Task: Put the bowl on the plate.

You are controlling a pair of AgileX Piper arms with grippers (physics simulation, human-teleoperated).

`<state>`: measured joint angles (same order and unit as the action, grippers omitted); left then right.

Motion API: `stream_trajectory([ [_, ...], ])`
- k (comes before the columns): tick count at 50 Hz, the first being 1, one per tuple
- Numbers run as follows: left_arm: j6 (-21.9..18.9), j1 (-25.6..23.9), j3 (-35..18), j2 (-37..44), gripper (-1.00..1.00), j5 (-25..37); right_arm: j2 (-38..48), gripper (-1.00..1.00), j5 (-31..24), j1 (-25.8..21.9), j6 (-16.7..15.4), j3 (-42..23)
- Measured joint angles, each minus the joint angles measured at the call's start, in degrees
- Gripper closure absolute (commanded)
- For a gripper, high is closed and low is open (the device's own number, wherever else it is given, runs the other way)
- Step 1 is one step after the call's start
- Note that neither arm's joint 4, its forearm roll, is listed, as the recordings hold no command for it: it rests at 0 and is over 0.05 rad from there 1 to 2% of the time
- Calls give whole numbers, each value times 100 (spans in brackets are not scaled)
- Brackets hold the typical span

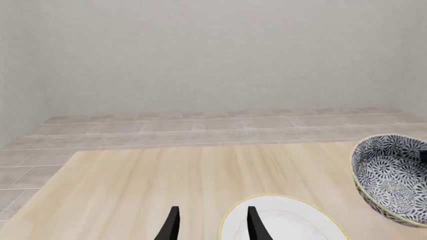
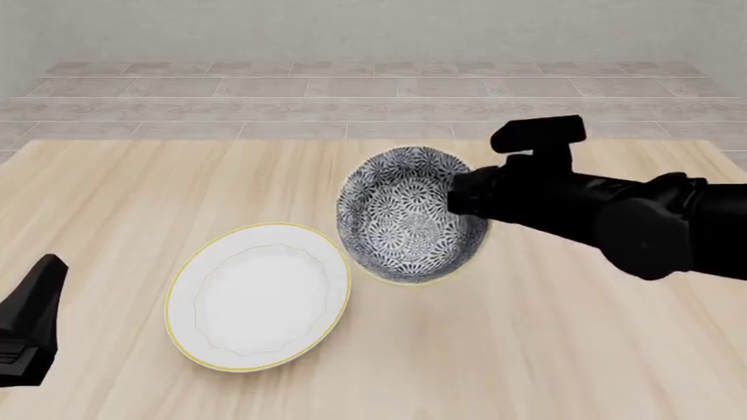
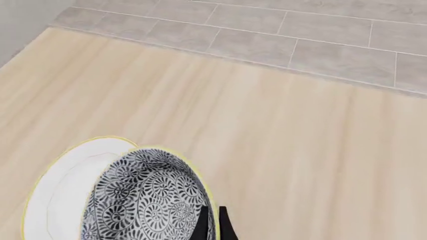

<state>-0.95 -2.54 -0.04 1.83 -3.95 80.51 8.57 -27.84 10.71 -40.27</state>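
The patterned blue-grey and white bowl (image 2: 403, 219) hangs tilted on its side, its opening facing the plate (image 2: 259, 296), and its lower rim overlaps the plate's right edge in the front view. My right gripper (image 2: 467, 197) is shut on the bowl's right rim; in the right wrist view its fingers (image 3: 212, 227) pinch the rim of the bowl (image 3: 143, 200) over the plate (image 3: 60, 195). The white plate lies flat on the table. My left gripper (image 1: 212, 225) is open with nothing between its fingers, just short of the plate (image 1: 293, 222); the bowl (image 1: 393, 175) shows beyond.
The light wooden table (image 2: 561, 350) runs back to a grey tiled floor (image 2: 350, 96) and a pale wall. My left arm (image 2: 30, 324) sits at the table's near left corner.
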Motion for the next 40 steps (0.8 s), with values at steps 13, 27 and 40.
stream_trajectory([
  [13, 1, 1, 0, 58, -100, -66, 189, 100, -229, -333, 198, -470],
  [27, -3, -10, 1, 94, -100, -106, 502, 100, -381, -774, 455, -942],
  [40, -7, -27, 1, 25, -100, -45, 826, 100, -435, -1066, 705, -1294],
])
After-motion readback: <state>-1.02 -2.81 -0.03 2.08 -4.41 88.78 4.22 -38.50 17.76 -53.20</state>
